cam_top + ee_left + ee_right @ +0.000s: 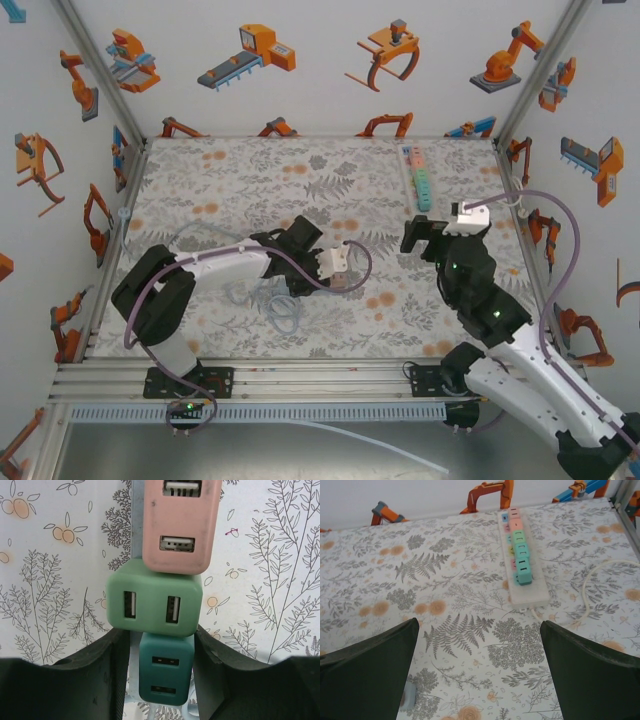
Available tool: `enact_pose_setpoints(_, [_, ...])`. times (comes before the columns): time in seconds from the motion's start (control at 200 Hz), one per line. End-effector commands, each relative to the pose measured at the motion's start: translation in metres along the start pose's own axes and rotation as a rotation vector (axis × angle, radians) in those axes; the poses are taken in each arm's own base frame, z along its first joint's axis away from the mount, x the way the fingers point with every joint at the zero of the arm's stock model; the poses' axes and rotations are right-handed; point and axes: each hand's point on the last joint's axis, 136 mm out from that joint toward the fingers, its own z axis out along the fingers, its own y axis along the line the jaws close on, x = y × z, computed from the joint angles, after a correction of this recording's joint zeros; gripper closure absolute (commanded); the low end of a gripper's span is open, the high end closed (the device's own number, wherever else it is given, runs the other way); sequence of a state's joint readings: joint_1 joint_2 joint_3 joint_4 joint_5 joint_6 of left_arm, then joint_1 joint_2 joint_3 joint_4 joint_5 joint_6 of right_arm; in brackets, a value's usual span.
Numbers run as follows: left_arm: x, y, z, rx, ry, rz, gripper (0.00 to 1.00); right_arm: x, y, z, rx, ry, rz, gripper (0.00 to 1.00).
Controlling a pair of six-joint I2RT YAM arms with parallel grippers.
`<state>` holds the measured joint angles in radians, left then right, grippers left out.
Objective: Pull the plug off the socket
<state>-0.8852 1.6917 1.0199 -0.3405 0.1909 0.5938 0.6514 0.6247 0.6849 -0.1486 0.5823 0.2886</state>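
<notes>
My left gripper is shut on a white socket strip, one finger on each long side. Three plugs sit in a row on that strip: a dark teal plug between the fingers, a green plug beyond it, then a pink plug. From above, the left gripper holds this strip at mid-table. My right gripper hovers open to the right with nothing between its fingers.
A second socket strip with several coloured plugs lies at the back right, its white cable curling to the right. Loose cable loops lie under the left arm. Metal frame rails border the floral table.
</notes>
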Motion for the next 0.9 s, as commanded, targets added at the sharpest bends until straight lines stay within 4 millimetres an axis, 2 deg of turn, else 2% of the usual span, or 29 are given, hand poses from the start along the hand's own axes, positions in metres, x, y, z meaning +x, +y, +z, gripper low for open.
enact_pose_setpoints(0.0, [-0.009, 0.006, 0.002, -0.039, -0.016, 0.064, 0.55, -0.007, -0.009, -0.001, 0.048, -0.040, 0.007, 0.00])
enact_pose_setpoints(0.08, [-0.007, 0.007, 0.008, -0.050, -0.001, 0.064, 0.50, -0.006, -0.007, 0.000, 0.040, -0.035, 0.005, 0.00])
enact_pose_setpoints(0.22, [-0.011, 0.010, 0.007, -0.084, -0.016, 0.068, 0.31, -0.006, -0.004, 0.003, 0.034, -0.023, -0.010, 0.00])
enact_pose_setpoints(0.345, [-0.019, 0.016, -0.007, -0.143, -0.066, 0.069, 0.26, -0.007, -0.002, 0.005, 0.031, -0.022, -0.020, 0.00])
enact_pose_setpoints(0.416, [-0.027, 0.020, -0.021, -0.185, -0.111, 0.061, 0.24, -0.007, 0.000, 0.006, 0.025, -0.024, -0.026, 0.00])
enact_pose_setpoints(0.476, [-0.038, 0.023, -0.039, -0.227, -0.177, 0.045, 0.23, -0.008, 0.002, 0.007, 0.021, -0.030, -0.032, 0.00])
enact_pose_setpoints(0.501, [-0.043, 0.024, -0.048, -0.248, -0.211, 0.034, 0.18, -0.008, 0.003, 0.008, 0.020, -0.032, -0.038, 0.00])
enact_pose_setpoints(0.551, [-0.053, 0.027, -0.070, -0.292, -0.287, 0.008, 0.15, -0.010, 0.005, 0.010, 0.015, -0.041, -0.053, 0.00])
enact_pose_setpoints(0.626, [-0.067, 0.033, -0.109, -0.373, -0.417, -0.062, 0.13, -0.015, 0.012, 0.012, -0.016, -0.058, -0.091, 0.00])
enact_pose_setpoints(0.691, [-0.074, 0.045, -0.146, -0.472, -0.536, -0.172, 0.05, -0.017, 0.025, 0.015, -0.072, -0.076, -0.148, 0.00])
enact_pose_setpoints(0.726, [-0.073, 0.055, -0.166, -0.534, -0.589, -0.264, 0.00, -0.017, 0.036, 0.017, -0.124, -0.086, -0.188, 0.00])
enact_pose_setpoints(0.816, [-0.061, 0.073, -0.209, -0.637, -0.695, -0.560, 0.03, -0.009, 0.073, 0.019, -0.314, -0.100, -0.362, 0.00])
enact_pose_setpoints(0.891, [-0.039, 0.084, -0.226, -0.682, -0.728, -0.843, 0.03, 0.013, 0.108, 0.016, -0.513, -0.075, -0.569, 0.01])
